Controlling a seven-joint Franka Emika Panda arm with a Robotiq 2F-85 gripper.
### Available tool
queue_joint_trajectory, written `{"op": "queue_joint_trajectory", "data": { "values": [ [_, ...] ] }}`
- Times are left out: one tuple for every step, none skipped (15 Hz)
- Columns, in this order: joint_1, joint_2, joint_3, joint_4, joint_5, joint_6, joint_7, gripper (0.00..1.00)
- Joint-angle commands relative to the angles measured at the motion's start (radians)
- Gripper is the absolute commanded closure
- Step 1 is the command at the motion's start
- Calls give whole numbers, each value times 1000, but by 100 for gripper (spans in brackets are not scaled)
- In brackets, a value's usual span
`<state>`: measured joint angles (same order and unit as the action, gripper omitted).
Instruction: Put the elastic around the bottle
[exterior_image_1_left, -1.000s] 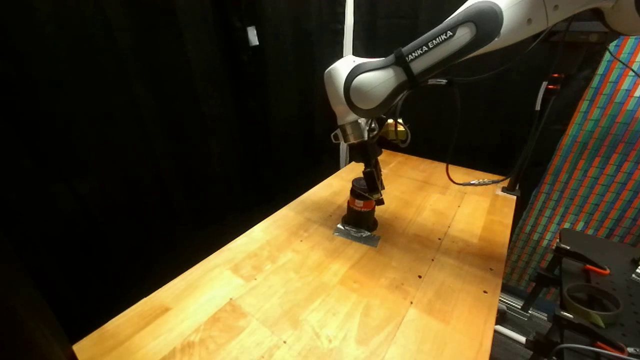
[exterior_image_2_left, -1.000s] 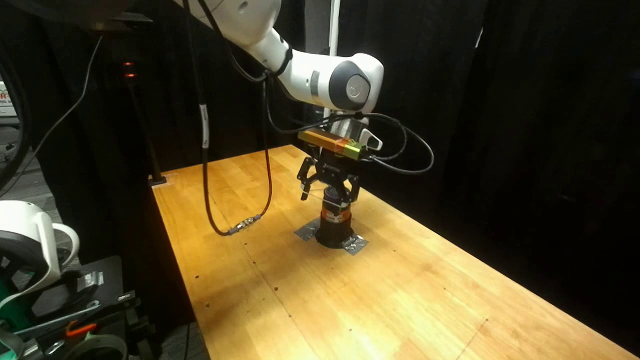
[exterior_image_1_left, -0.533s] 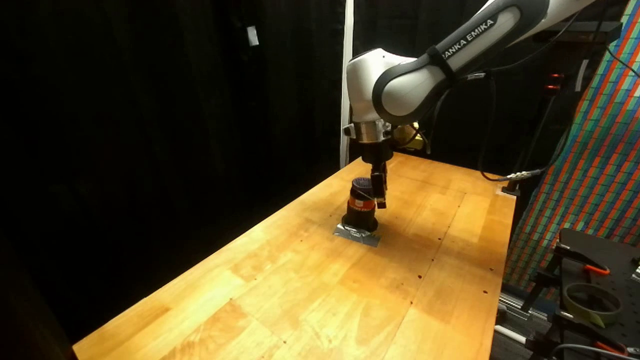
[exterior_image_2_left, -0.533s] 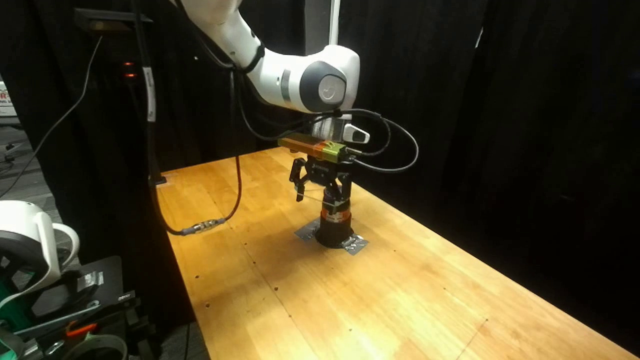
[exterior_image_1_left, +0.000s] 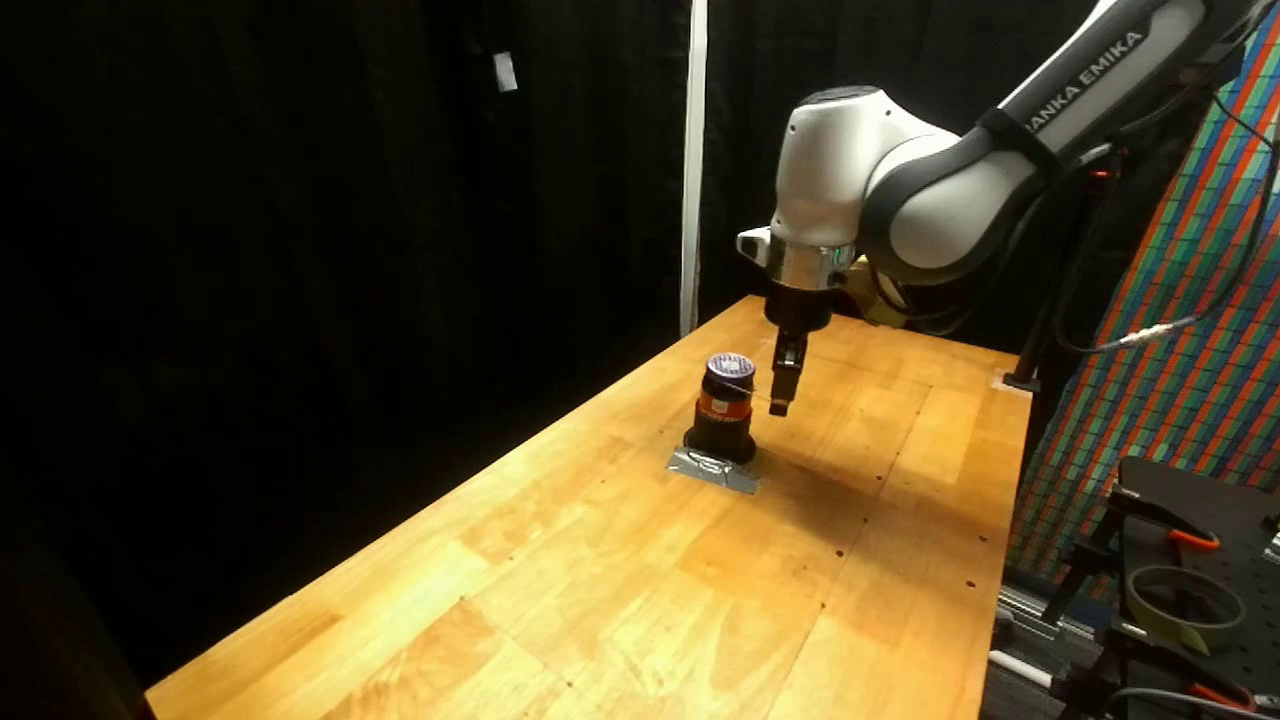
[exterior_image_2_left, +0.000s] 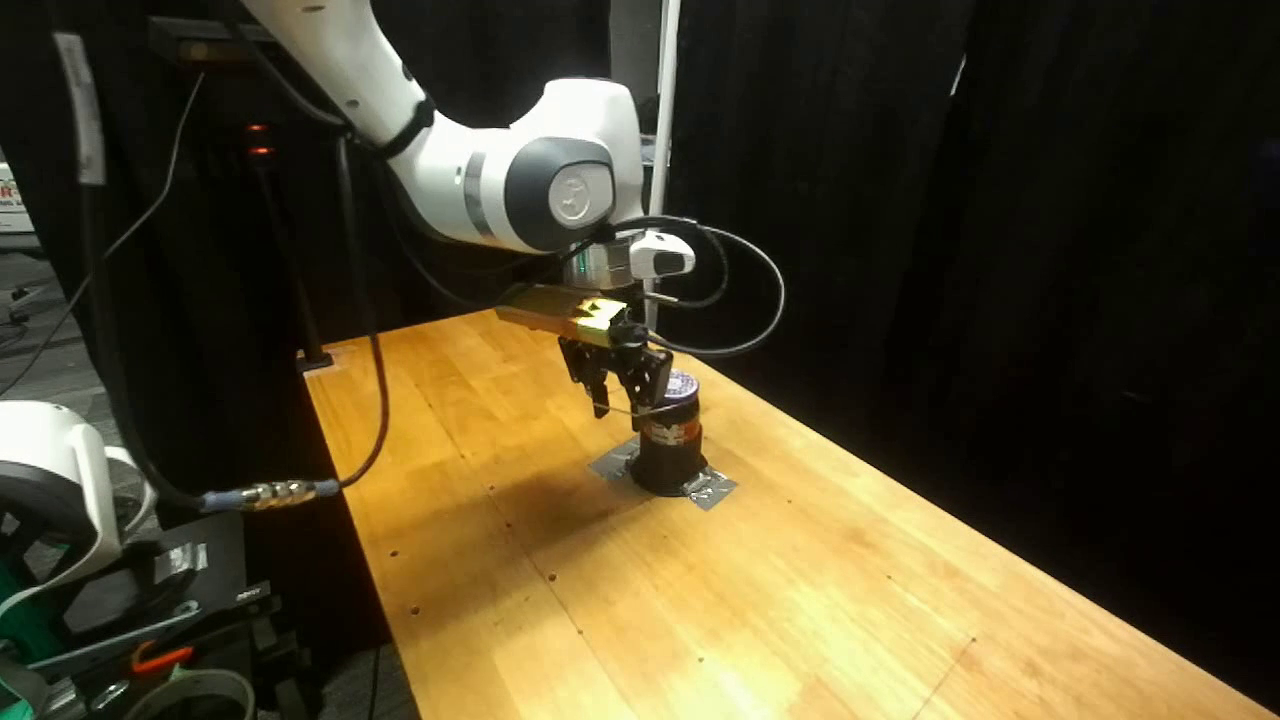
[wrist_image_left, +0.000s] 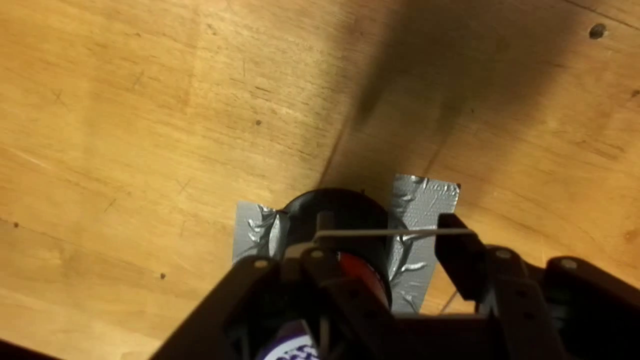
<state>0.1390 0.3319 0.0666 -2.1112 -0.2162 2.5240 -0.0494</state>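
The bottle (exterior_image_1_left: 724, 408) stands upright in a black round holder (exterior_image_2_left: 668, 470). It is dark with an orange-red label and a purple-and-white lid. Its label (exterior_image_2_left: 672, 432) also shows in an exterior view, and partly in the wrist view (wrist_image_left: 369, 277). My gripper (exterior_image_2_left: 620, 412) is beside the bottle at about cap height, fingers apart. The thin pale elastic (wrist_image_left: 380, 232) is stretched across both fingertips. In both exterior views the elastic (exterior_image_1_left: 757, 396) runs from the fingers along the bottle just below its lid. Its full loop is partly hidden.
Silver tape (exterior_image_2_left: 712, 488) fixes the holder to the wooden table (exterior_image_1_left: 620, 560). A hanging cable with a metal connector (exterior_image_2_left: 280, 494) loops down from the arm. A black side stand with a tape roll (exterior_image_1_left: 1185, 608) is beyond the table's edge.
My gripper has moved away from above the bottle to its side, uncovering the lid. The fingers look closer together. The elastic is still on the fingers, and the bottle has not moved.
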Motion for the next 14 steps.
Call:
{"op": "queue_joint_trajectory", "data": {
  "values": [
    [36, -142, -52, -251, -136, 279, 138, 73],
    [48, -161, -78, -305, -192, 359, 183, 80],
    [71, -183, -119, -361, -266, 432, 252, 86],
    [89, -207, -159, -418, -363, 502, 329, 88],
    [141, -236, -244, -470, -457, 572, 394, 90],
    [198, -260, -334, -497, -546, 614, 446, 91],
    [238, -286, -414, -505, -640, 655, 495, 90],
    [280, -302, -492, -501, -729, 677, 545, 88],
    [314, -319, -563, -481, -820, 697, 600, 88],
    [318, -336, -598, -462, -908, 708, 661, 85],
    [318, -352, -622, -447, -995, 722, 715, 87],
    [310, -382, -628, -441, -1078, 716, 774, 85],
    [299, -411, -622, -441, -1154, 702, 833, 86],
    [290, -441, -611, -450, -1222, 684, 891, 85]
  ]
}}
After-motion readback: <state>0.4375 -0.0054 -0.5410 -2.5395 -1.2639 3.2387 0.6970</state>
